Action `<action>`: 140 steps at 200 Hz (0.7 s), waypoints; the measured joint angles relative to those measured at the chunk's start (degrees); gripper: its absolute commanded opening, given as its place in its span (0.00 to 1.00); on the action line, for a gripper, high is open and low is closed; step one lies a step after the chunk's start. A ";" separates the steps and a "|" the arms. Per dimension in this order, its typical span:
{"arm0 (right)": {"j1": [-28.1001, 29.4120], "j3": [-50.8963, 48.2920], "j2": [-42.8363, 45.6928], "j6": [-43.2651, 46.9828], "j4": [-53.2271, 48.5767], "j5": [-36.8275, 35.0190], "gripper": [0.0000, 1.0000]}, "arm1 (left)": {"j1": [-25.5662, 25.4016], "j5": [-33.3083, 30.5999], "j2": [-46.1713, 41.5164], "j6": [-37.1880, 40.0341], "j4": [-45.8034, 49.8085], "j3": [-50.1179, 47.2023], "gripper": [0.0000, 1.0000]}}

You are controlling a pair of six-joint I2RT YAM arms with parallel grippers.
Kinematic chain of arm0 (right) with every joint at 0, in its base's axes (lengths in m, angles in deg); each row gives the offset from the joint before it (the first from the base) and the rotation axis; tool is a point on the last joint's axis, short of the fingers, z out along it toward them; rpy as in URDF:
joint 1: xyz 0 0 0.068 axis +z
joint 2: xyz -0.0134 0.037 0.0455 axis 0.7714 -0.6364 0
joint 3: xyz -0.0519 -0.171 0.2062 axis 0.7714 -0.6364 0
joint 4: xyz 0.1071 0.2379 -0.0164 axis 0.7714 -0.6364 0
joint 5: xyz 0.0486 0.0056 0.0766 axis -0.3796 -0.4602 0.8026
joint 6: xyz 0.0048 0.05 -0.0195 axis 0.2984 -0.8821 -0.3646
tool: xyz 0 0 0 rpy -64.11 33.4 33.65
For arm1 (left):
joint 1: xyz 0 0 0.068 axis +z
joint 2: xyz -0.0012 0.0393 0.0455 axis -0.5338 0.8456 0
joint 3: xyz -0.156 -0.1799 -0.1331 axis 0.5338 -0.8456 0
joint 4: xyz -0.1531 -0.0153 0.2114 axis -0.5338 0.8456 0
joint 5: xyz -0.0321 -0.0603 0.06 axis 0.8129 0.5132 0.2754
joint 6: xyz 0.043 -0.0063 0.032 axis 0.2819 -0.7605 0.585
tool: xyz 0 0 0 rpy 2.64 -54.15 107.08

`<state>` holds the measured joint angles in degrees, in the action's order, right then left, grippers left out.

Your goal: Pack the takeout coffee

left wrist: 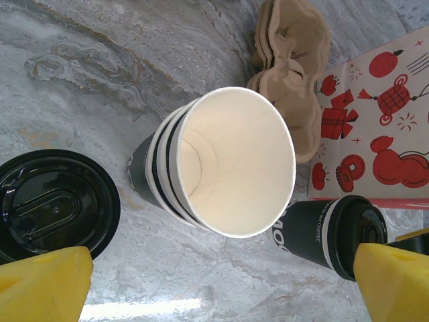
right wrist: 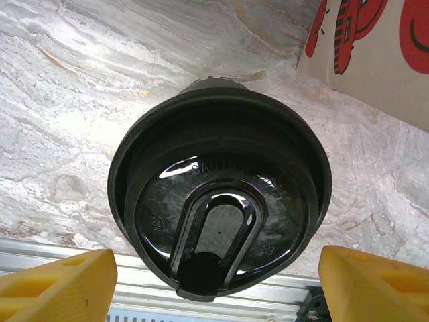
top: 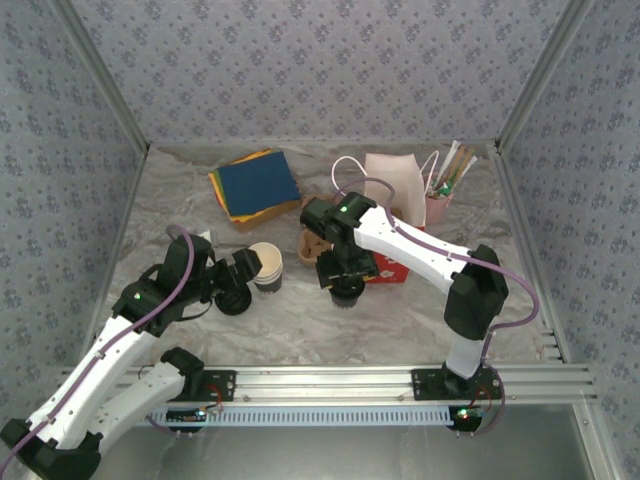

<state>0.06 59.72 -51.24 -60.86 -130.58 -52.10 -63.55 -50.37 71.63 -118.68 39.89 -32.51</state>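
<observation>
Right wrist view: right gripper (right wrist: 214, 288) stands wide, takeout coffee (right wrist: 218, 194) between its jaws. You should keep it centred and squeeze gently.

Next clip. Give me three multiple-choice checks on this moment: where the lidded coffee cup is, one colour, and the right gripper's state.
1. Where is the lidded coffee cup?
A. Lying on its side by the back wall
B. Upright on the table, below the right gripper
C. Lifted clear of the table

2. What colour is the top sheet of the flat stack at the back?
A. Blue
B. Green
C. White

3. How do the right gripper's jaws stand at the black lid?
A. Shut on it
B. Shut beside it
C. Open, one finger each side, both clear of it

Key: 1 B, the left wrist view shows it standing on the table. 2 A, the top view shows blue over yellow and orange. 3 C, gaps separate the lid from the yellow fingertips.
</observation>
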 measured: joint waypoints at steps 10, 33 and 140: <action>0.00 0.00 -0.20 0.02 -0.02 0.02 0.81 | 0.00 0.02 0.00 0.00 0.00 0.00 1.00; 0.00 0.00 -0.61 0.02 0.02 0.00 0.81 | 0.00 0.22 0.00 0.02 -0.11 0.00 1.00; -0.72 -0.24 -0.74 0.09 0.44 0.02 0.81 | -0.02 1.07 0.35 0.04 -0.76 0.00 1.00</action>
<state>-0.66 59.48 -51.98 -60.77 -130.14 -52.07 -63.57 -49.29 71.98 -118.64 39.12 -32.51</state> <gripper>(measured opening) 0.815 0.997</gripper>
